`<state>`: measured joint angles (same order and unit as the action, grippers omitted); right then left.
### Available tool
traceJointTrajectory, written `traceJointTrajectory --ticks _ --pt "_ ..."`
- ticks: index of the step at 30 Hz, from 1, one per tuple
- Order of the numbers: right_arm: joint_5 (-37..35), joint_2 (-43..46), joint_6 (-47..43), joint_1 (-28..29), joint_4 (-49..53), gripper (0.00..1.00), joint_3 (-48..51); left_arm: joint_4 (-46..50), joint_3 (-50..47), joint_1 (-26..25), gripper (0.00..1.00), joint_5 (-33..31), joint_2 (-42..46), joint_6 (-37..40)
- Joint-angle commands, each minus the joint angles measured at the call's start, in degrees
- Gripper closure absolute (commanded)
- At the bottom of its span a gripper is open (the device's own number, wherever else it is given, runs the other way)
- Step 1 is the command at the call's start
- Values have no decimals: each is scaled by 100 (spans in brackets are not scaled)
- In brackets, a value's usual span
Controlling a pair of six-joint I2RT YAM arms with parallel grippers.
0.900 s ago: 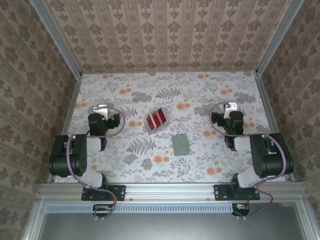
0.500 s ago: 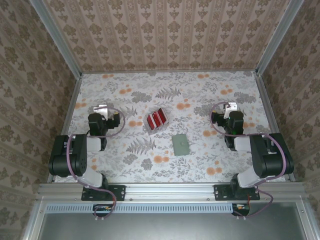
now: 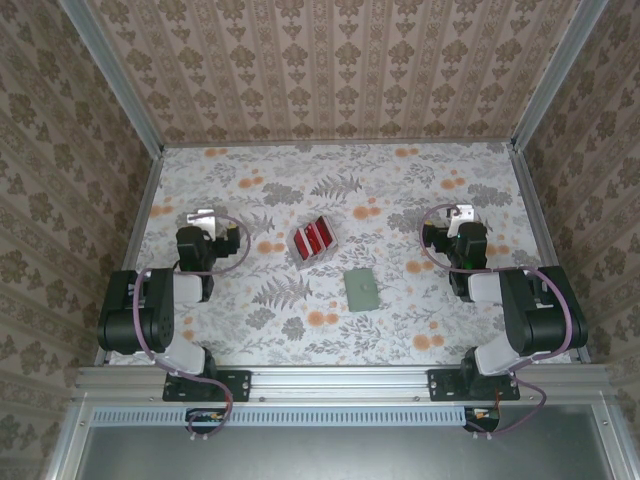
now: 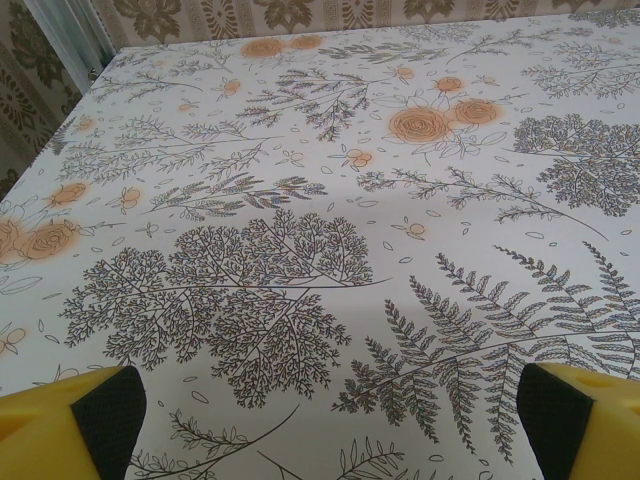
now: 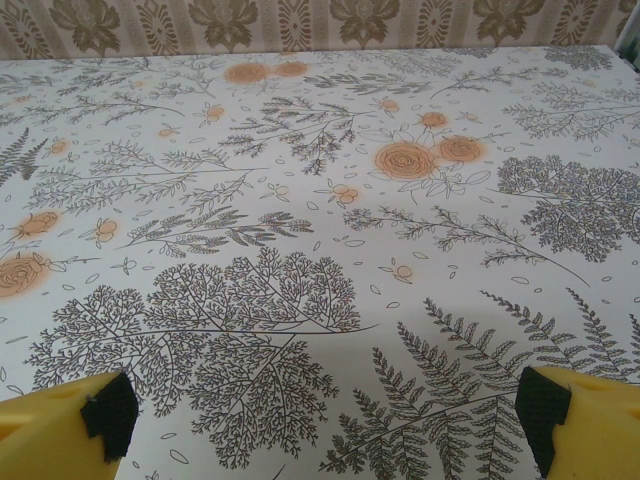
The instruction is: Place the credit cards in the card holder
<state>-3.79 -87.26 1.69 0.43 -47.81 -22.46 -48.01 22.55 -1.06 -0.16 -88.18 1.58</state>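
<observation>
The card holder (image 3: 361,290), a flat grey-green case, lies closed on the floral table a little right of centre. Up and left of it sits a small red-and-white striped block (image 3: 314,239); its red strips look like the credit cards, too small to tell for sure. My left gripper (image 3: 204,217) rests at the left, well apart from both. My right gripper (image 3: 460,212) rests at the right, up and right of the case. In the wrist views the left gripper (image 4: 330,412) and the right gripper (image 5: 327,412) stand open over bare cloth.
The floral tablecloth (image 3: 400,190) covers the whole table. Patterned walls (image 3: 340,70) close in the back and both sides, with metal rails (image 3: 140,215) along the edges. Both arm bases stand at the near edge.
</observation>
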Motion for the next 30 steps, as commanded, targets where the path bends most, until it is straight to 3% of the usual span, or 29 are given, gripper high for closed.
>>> traceJointTrajectory --ticks 1,18,21,23,25,27,30 --pt "50 -19 16 28 -3 0 -140 -11 100 27 0 80 26 160" --pt "108 -1 -11 36 -17 0 -120 -16 119 19 0 25 34 185" --pt "-44 254 -44 104 141 0 -105 535 302 -18 0 -179 285 117" --pt "-294 698 21 172 752 0 -203 878 390 -35 0 -352 485 72" --pt "-378 1367 426 168 2187 0 -647 1346 485 -58 0 -536 827 -97" --pt "84 1739 657 160 3522 0 -1199 2500 870 -40 0 -841 1179 -443" --pt "937 1989 1370 160 4290 0 -1537 3595 1384 -39 0 -854 1295 -552"
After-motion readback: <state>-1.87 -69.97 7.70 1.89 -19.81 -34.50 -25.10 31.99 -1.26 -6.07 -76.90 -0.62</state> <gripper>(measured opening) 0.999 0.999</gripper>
